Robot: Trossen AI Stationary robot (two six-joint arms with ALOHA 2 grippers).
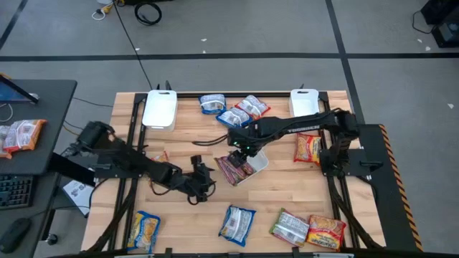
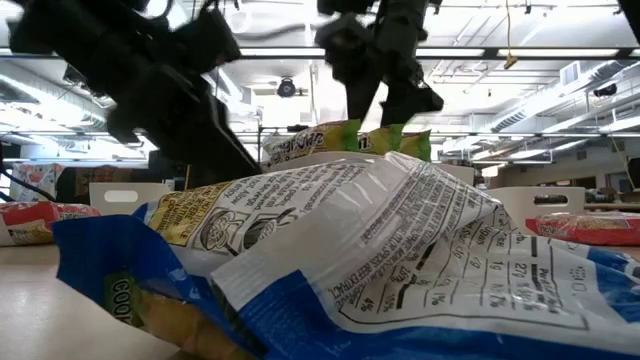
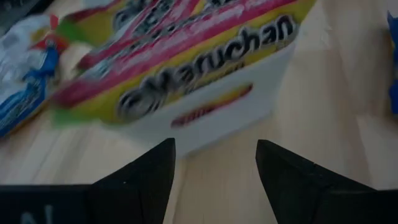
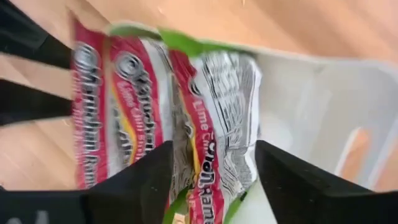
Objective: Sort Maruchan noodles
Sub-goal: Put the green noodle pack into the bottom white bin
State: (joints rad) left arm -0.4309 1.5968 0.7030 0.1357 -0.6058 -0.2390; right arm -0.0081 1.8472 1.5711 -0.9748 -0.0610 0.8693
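Maruchan noodles (image 1: 237, 223) lie scattered over the table (image 1: 179, 215); red-green packets (image 1: 234, 168) sit on a white tray (image 1: 258, 161) mid-table. My right gripper (image 1: 240, 147) hangs just above them, fingers apart, nothing held. My left gripper (image 1: 203, 179) is nearby, low, also spread, empty.

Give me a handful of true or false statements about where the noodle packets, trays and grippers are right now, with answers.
1. The right gripper hangs open above green-pink packets on the middle tray. True.
2. The left gripper clamps a blue packet. False: it is open and holds nothing.
3. Blue packets lie clustered at the table's far edge. True.
4. Only one white tray is on the table. False: two more, far left tray and far right tray.
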